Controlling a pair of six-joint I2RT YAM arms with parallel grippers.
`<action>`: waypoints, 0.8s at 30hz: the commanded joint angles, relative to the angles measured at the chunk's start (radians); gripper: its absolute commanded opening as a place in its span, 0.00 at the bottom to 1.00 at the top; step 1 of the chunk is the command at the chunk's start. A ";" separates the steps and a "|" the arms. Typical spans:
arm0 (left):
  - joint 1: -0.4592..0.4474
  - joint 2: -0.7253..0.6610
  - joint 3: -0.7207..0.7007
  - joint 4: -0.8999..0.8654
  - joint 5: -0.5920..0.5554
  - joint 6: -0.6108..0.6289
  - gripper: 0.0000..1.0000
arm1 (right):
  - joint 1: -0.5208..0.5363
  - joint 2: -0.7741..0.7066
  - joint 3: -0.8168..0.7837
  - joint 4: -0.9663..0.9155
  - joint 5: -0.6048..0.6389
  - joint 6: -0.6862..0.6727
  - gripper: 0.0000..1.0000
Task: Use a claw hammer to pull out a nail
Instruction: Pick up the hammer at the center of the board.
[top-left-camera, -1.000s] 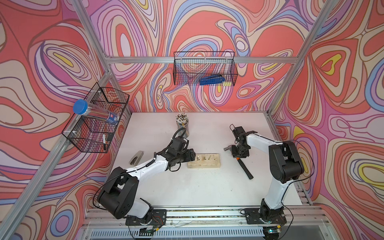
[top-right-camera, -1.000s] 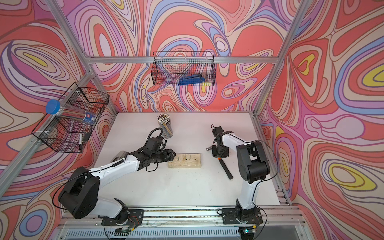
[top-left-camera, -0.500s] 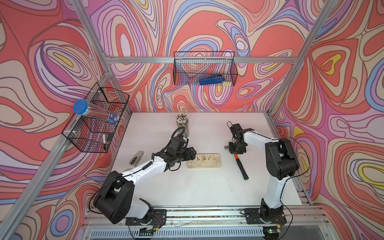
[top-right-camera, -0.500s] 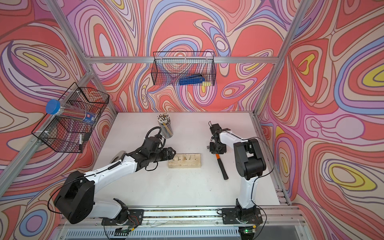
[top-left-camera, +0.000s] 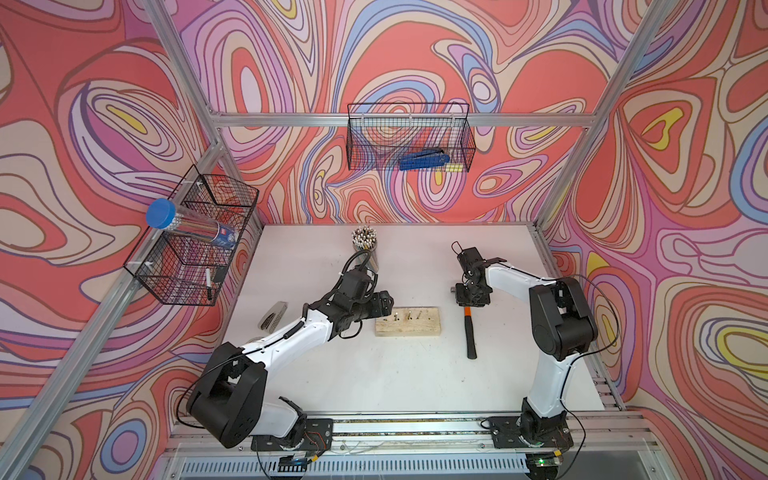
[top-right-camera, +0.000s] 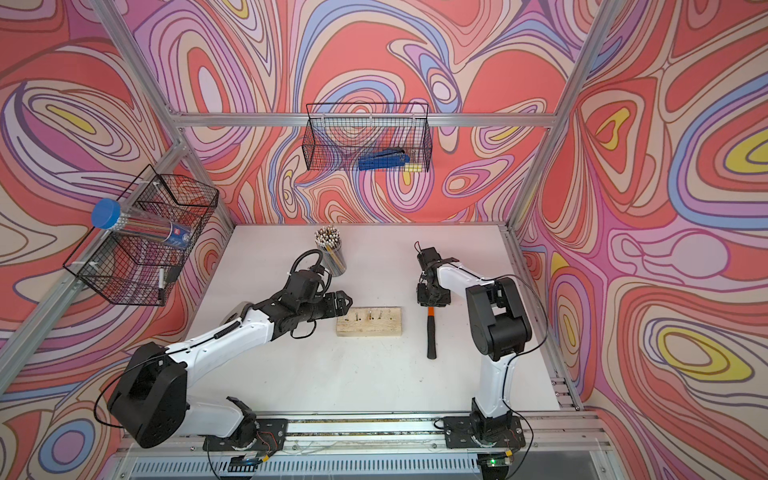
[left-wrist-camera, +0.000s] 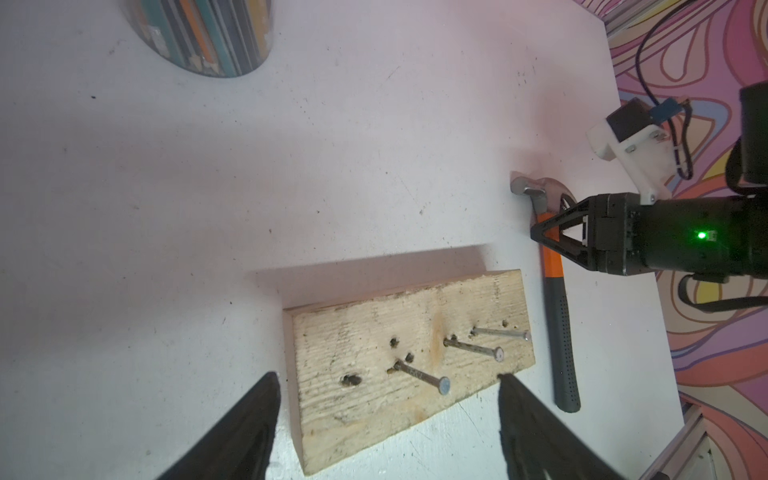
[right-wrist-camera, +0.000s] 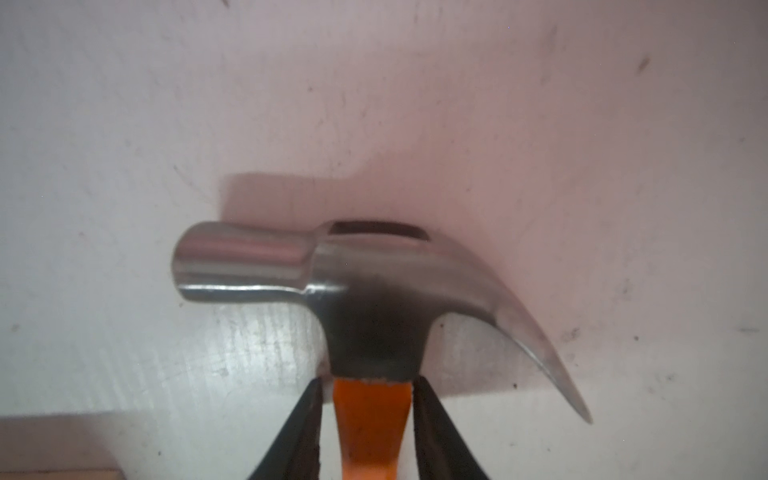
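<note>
1. The small claw hammer with a silver steel head and an orange and black handle (top-left-camera: 470, 332) is lying flat on the white tabletop (top-left-camera: 374, 374). It is right of centre in both top views (top-right-camera: 431, 332), with its black grip pointing toward the lower edge of the frame.
2. Its head is being covered from above by the right gripper (top-left-camera: 466, 306), which is pointing down onto the orange neck. Only the round striking face is showing, at the gripper's left in the frame.
3. In the right wrist view, the hammer (right-wrist-camera: 365, 291) is being bracketed just below the head by the two black fingers of the right gripper (right-wrist-camera: 368, 388).
4. A thin dark sliver is showing beside one finger while the other is appearing to touch the orange neck. Whether the handle is being squeezed cannot be told.
5. The left gripper (top-left-camera: 387, 303) is being held wide open near the centre of the top views. In the left wrist view its fingers (left-wrist-camera: 249, 415) are standing on either side of the near end of the pale rectangular wooden block (left-wrist-camera: 353, 332), with nothing being clasped.
6. Three long steel nails (left-wrist-camera: 419, 376) are sticking out of the block, all tilted.
7. The hammer is lying just beside the block's right end in the top views. It is not touching the block and is well apart from the left gripper.
</note>
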 joint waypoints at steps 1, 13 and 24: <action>-0.005 0.008 0.021 -0.015 -0.006 0.003 0.82 | 0.023 0.021 -0.056 -0.049 0.008 0.006 0.36; -0.005 -0.005 0.057 -0.057 -0.047 0.021 0.81 | 0.036 0.030 -0.035 -0.037 0.015 -0.005 0.04; 0.013 0.028 0.227 -0.179 -0.029 0.088 0.83 | 0.036 -0.153 -0.019 0.041 -0.082 -0.026 0.00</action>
